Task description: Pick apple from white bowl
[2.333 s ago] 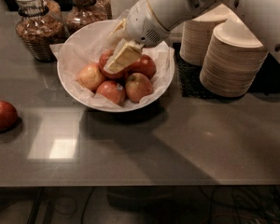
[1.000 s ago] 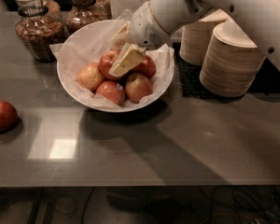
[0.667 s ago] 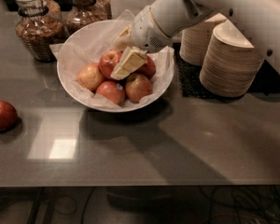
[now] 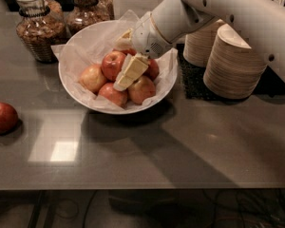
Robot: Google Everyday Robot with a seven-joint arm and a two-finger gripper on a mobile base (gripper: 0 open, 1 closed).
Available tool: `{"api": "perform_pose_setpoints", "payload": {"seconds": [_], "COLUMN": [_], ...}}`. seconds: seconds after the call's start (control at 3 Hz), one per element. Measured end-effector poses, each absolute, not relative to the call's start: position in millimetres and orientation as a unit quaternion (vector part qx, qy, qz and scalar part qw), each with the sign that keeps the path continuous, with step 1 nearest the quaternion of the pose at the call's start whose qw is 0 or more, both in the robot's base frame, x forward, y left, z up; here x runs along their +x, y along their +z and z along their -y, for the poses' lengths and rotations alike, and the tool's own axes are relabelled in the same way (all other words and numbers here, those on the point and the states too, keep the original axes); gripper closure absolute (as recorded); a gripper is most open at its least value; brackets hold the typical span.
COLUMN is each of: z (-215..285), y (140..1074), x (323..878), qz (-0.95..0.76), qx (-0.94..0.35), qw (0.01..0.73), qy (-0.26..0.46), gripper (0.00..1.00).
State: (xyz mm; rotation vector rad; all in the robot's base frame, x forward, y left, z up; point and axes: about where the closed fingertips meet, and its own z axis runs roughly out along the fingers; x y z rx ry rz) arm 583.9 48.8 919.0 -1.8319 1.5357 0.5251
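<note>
The gripper (image 4: 129, 71) has edged slightly deeper into the white bowl (image 4: 73, 87). The apple (image 4: 112, 63) beside it remains unlifted. Jaw opening: open. No grasp is confirmed.

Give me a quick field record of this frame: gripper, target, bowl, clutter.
white bowl: paper-lined, holds about five apples
gripper: down inside the white bowl, among the fruit
apple: red-orange, upper middle of the bowl, lying beside the gripper
paler apple: left side of the bowl
lone apple: dark red, on the table, far left
behind bowl: two glass jars
right of bowl: two stacks of beige disposable bowls
</note>
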Motion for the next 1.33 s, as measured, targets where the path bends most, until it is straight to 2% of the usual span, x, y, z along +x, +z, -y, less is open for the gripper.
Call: {"api": "perform_pose_setpoints", "payload": {"seconds": [0.33, 1.33], "z": [-50.6, -53.6], "y": [918.4, 916.0], "x": [584.2, 584.1], "qz": [-0.590, -0.594], "qx": [-0.704, -0.697], "qw": [0.341, 0.345], "qy": [0.203, 0.208], "gripper": [0.24, 0.94]}}
